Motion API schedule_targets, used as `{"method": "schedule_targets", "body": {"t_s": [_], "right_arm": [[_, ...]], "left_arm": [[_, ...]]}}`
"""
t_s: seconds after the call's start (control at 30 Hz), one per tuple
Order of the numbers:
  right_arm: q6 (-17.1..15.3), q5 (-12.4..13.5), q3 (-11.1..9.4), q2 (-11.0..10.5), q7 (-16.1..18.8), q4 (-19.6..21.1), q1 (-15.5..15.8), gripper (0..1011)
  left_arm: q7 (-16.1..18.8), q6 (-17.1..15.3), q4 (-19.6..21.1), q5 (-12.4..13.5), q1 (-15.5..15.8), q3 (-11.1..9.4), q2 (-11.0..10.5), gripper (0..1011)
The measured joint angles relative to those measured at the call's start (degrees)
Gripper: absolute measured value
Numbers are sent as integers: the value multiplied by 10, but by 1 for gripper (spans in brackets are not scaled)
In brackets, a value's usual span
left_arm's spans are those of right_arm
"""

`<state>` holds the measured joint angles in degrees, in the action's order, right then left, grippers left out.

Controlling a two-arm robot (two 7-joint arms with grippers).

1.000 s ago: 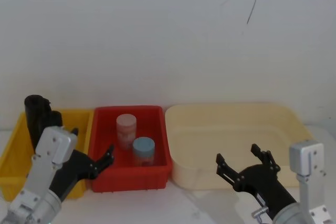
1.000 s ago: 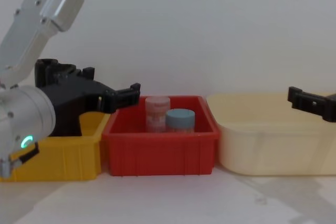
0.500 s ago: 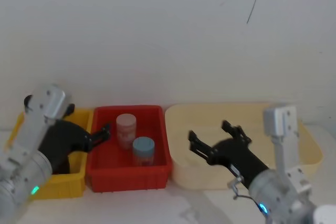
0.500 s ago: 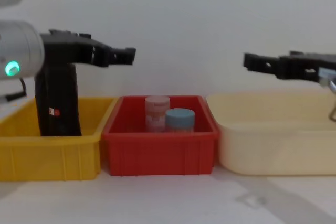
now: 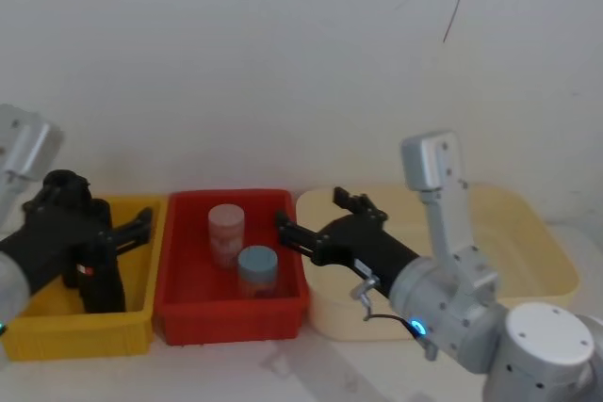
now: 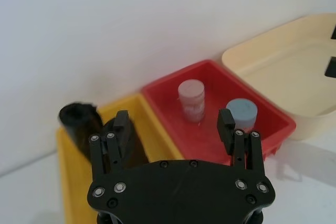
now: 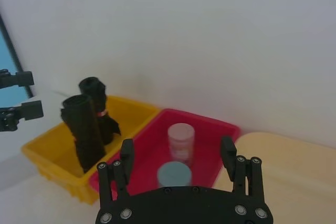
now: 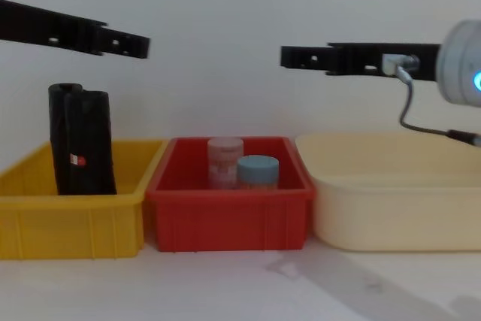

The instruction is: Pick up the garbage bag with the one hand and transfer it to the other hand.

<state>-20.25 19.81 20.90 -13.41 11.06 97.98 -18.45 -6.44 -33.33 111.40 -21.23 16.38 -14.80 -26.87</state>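
Two tall black rolls stand upright side by side in the yellow bin [image 8: 90, 223]. The garbage bag [image 8: 96, 144] [image 7: 84, 137] [image 5: 106, 281] is the plain roll. Beside it stands the roll with a small red mark [image 8: 62, 137] [image 7: 94, 100]. My left gripper [image 5: 141, 223] [image 8: 139, 44] [image 6: 174, 121], on the green-ring arm, hangs open above the yellow bin, higher than the roll tops and touching neither. My right gripper [image 5: 309, 211] [image 8: 287, 56] [image 7: 177, 148], on the blue-ring arm, is open and empty, held high over the right side of the red bin.
The red bin [image 8: 225, 212] in the middle holds a pink jar [image 8: 224, 159] and a blue-lidded jar [image 8: 258, 171]. A wide cream tub [image 8: 391, 216] stands to its right. A white wall rises close behind the three containers. Bare white table lies in front.
Both arms have risen. The left gripper drew back to the left, uncovering the black rolls. The right gripper reached leftward from over the cream tub toward the red bin.
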Motion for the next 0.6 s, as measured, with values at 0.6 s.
{"method": "schedule_targets", "body": {"t_s": [0.6], "right_arm": [[-15,-25,48,50,9,-88,-74,1001]], "left_arm": [[-23,26,65,-22,-147,142,-46,1001]]}}
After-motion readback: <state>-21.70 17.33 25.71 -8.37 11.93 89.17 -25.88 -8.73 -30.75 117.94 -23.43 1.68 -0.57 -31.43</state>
